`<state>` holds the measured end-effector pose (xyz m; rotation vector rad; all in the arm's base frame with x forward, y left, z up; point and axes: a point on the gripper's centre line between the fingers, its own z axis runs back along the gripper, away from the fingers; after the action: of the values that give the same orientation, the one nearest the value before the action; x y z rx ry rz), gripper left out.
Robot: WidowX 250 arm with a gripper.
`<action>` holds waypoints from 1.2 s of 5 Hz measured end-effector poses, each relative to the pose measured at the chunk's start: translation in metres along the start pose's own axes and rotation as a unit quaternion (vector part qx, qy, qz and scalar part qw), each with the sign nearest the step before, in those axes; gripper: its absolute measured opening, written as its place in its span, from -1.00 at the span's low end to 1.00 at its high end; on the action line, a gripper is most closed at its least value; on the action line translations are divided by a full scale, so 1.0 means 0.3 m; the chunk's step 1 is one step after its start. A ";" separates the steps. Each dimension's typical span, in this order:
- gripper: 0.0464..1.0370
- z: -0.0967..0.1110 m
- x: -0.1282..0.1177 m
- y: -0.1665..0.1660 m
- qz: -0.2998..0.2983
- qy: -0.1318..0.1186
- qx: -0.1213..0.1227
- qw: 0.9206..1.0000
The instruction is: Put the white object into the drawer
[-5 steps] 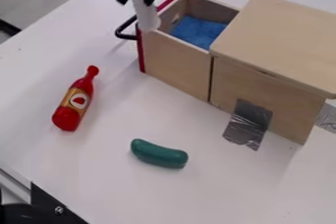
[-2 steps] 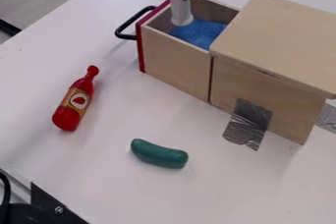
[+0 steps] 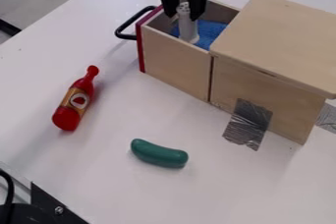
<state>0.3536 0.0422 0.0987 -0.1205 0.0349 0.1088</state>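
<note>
— Which step do we have now?
— The placing, we think. Our gripper pinches the white object by its upper part, inside the drawer. If its base touches the blue lining, we cannot say.
— What must we do next?
— Lower it gently if needed, then release and rise straight.
— And our pose?
— We come from the top edge, fingers pointing down, one on each side.
</note>
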 end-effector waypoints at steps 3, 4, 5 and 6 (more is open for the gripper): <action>0.93 -0.016 -0.028 0.012 0.001 0.017 0.010 1.000; 0.93 0.058 -0.075 0.002 -0.003 -0.007 0.012 1.000; 0.93 0.128 -0.149 0.006 -0.003 -0.025 0.012 1.000; 0.93 0.157 -0.211 0.028 -0.001 -0.034 0.013 0.999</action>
<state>0.2910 0.0497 0.1471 -0.0900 -0.0315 0.1112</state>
